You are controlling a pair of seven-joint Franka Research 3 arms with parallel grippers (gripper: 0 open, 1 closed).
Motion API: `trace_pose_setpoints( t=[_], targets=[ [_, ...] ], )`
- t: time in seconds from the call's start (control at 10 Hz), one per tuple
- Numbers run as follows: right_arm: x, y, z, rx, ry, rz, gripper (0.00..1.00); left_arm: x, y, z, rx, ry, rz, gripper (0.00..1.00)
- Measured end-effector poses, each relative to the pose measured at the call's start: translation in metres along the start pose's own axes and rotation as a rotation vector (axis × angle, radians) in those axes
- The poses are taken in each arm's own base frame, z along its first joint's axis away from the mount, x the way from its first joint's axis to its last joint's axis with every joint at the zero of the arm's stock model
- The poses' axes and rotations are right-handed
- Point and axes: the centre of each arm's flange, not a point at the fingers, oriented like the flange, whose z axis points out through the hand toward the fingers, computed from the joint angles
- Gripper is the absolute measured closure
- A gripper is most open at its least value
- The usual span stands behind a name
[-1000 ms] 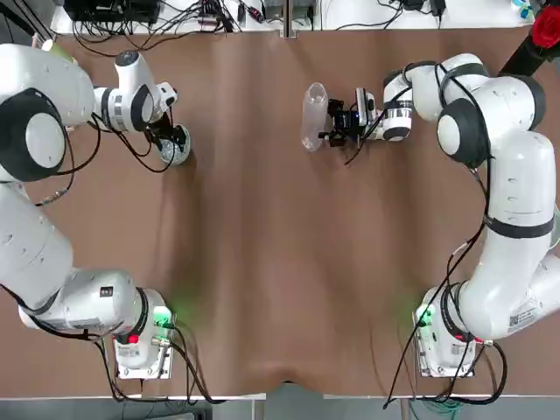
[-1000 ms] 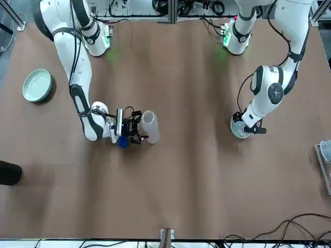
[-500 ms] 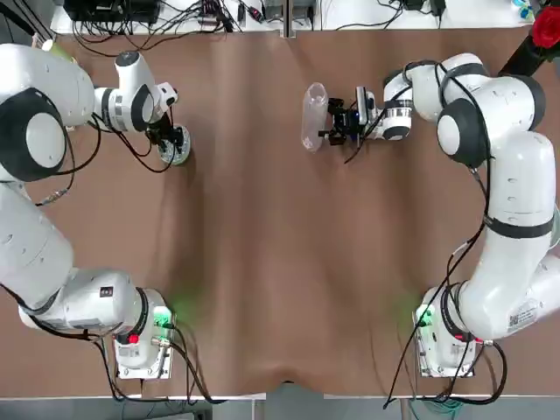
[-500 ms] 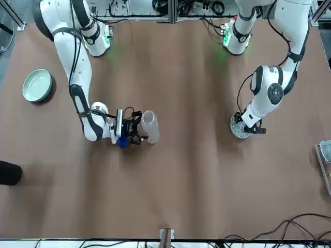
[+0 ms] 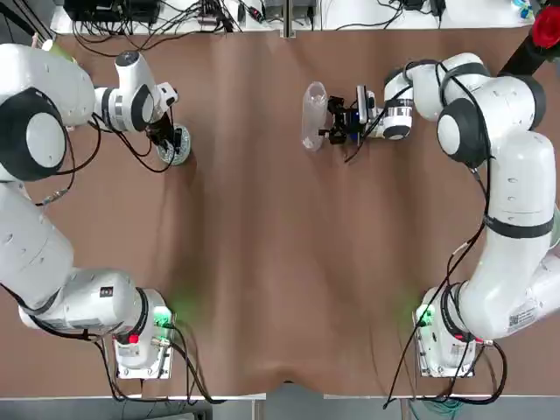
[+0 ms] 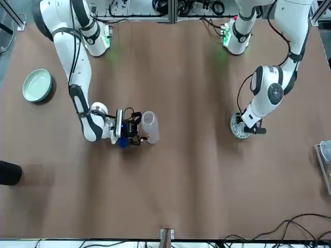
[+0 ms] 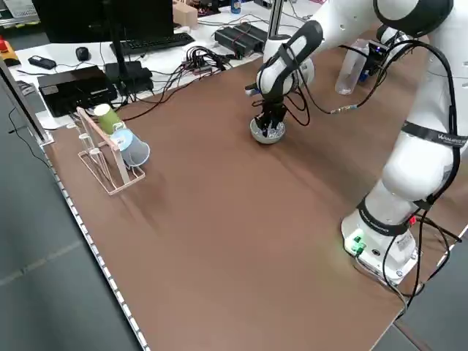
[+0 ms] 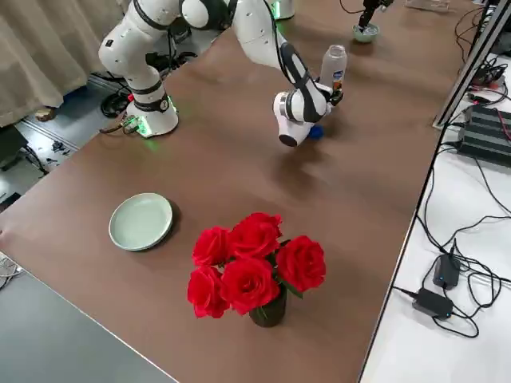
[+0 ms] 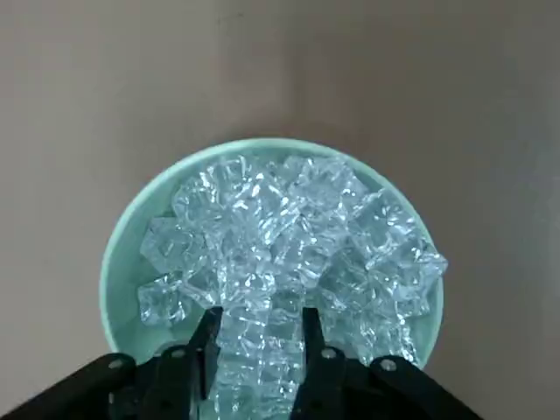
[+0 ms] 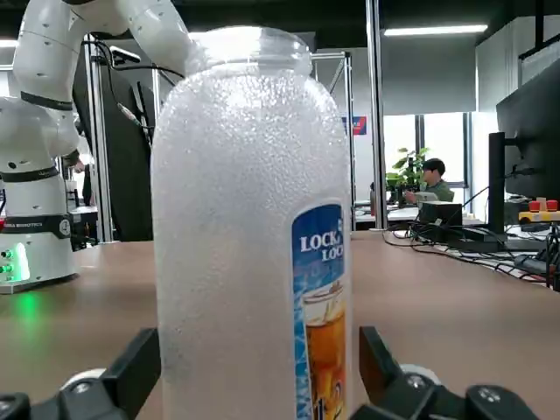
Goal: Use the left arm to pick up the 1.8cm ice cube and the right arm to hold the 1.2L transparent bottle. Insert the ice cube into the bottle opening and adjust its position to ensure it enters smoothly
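Glossy clear ice (image 9: 280, 236) fills a smooth bowl (image 9: 122, 297); frosted plastic bottle (image 10: 245, 227).

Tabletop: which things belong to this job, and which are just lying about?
In the job:
- left gripper, at the ice bowl
- ice cubes
- right gripper, holding the clear bottle

Lying about:
- pale green plate
- red roses
- light blue cup
- green cup

top view: looks straight down from overhead, brown tabletop (image 5: 262, 262) filling most of frame
front view: looks steeply down, facing the white robot bases at top
left side view: looks diagonally down, black monitor (image 7: 106, 18) upper left
right side view: shares pale green round plate (image 8: 140, 222) with front view
left wrist view: looks down closely into mint-green ice bowl (image 9: 118, 289)
right wrist view: faces clear labelled plastic bottle (image 10: 236, 227) closely, nearly level
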Motion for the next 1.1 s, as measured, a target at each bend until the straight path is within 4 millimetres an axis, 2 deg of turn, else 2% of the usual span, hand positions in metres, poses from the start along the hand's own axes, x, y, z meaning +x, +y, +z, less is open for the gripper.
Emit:
trace_pose_setpoints(
  t=[0.5, 1.1],
  targets=[
    [0.001, 0.000, 0.001, 0.003, 0.009, -0.002, 0.00, 0.001, 0.000, -0.001, 0.001, 0.003, 0.001, 0.59],
    [0.001, 0.001, -0.001, 0.000, 0.009, -0.004, 0.00, 0.012, -0.001, -0.019, 0.003, 0.032, 0.000, 0.59]
  ],
)
